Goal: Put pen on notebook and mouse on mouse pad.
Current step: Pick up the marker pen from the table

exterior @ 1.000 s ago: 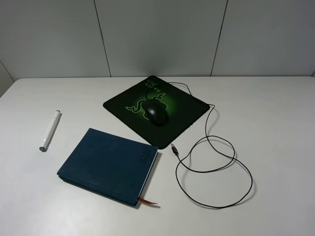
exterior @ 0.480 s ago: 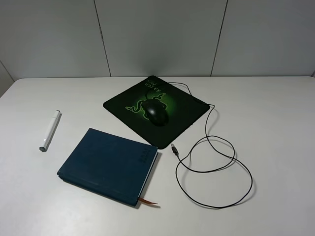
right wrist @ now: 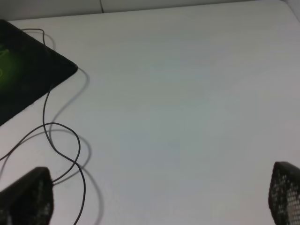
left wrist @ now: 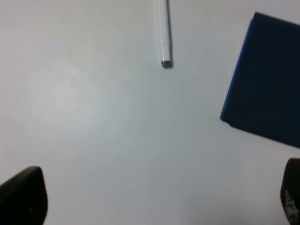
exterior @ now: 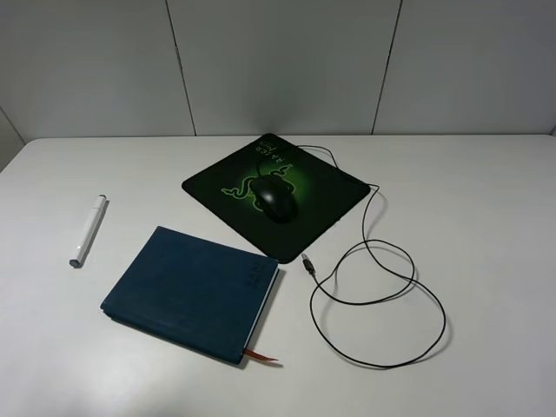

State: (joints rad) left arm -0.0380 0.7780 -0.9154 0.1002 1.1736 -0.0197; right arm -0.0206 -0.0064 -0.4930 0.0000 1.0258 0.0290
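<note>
The white pen [exterior: 87,231] lies on the table left of the teal notebook [exterior: 191,291]; the left wrist view shows the pen [left wrist: 163,33] and a notebook [left wrist: 267,103] corner. The black mouse [exterior: 276,201] sits on the black and green mouse pad [exterior: 326,187], its cable [exterior: 382,300] looping over the table to the right. Neither arm shows in the exterior view. My left gripper [left wrist: 154,199] hangs open over bare table, short of the pen. My right gripper [right wrist: 157,199] is open above the table beside the cable [right wrist: 61,140] and a mouse pad [right wrist: 28,79] corner.
The cable's USB plug [exterior: 307,263] lies between the notebook and the loops. A reddish ribbon bookmark [exterior: 261,355] sticks out of the notebook's near corner. A grey panelled wall [exterior: 278,61] backs the white table [exterior: 486,200].
</note>
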